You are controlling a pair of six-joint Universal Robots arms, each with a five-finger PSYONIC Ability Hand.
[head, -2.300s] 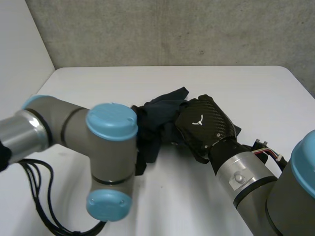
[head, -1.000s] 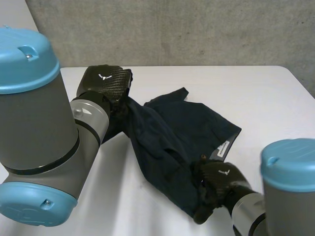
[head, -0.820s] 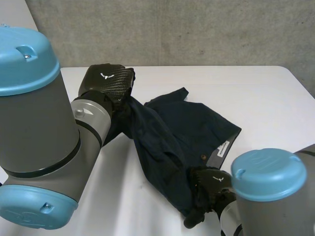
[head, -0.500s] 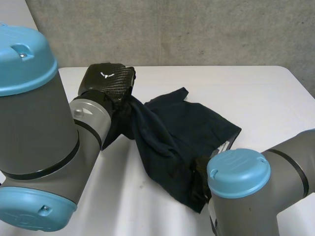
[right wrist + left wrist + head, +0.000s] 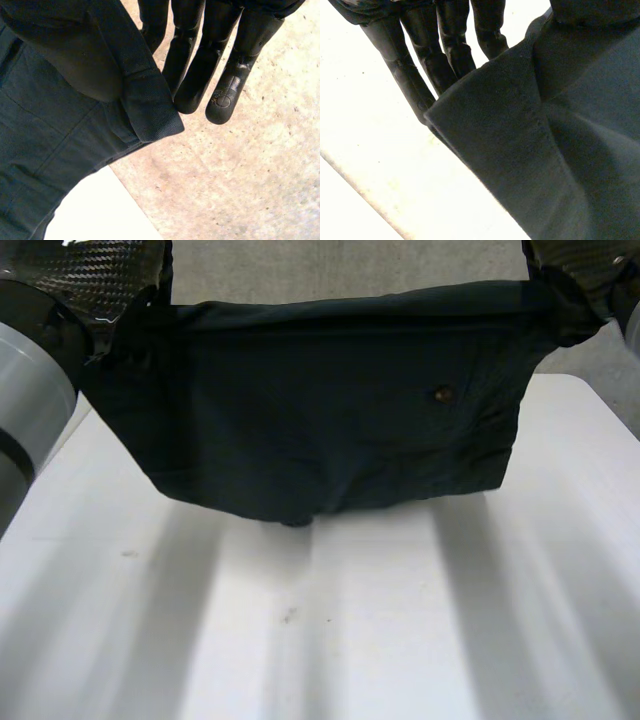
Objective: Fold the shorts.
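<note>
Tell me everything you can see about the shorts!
The shorts are dark navy, made of soft-looking cloth with stitched seams and a small round button. They are spread out wide and hang over the white table. The top edge is stretched nearly straight, and the lower edge is loose and a little wavy. The left hand pinches one top corner and the right hand pinches the other.

Bare lab-like test space: plain white table (image 5: 380, 620) against a raw concrete wall (image 5: 340, 265).
</note>
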